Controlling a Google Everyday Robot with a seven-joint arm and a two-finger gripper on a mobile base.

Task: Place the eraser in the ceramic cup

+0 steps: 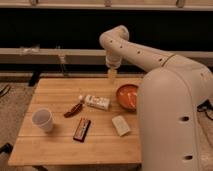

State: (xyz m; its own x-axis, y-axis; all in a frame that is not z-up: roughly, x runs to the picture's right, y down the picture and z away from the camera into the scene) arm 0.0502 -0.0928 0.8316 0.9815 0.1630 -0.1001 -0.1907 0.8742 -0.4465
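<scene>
The eraser (82,129), a flat dark block with reddish-brown stripes, lies on the wooden table (55,92) near its front middle. The ceramic cup (42,120), small, white and upright, stands at the table's front left, a short way left of the eraser. My gripper (112,75) hangs from the white arm above the table's back edge, right of centre, well behind the eraser and far from the cup. It holds nothing that I can see.
A white labelled box (97,102) lies mid-table with a small red-brown object (73,109) to its left. An orange bowl (127,96) stands at the right. A pale beige block (120,125) lies front right. My white body (175,125) covers the table's right side.
</scene>
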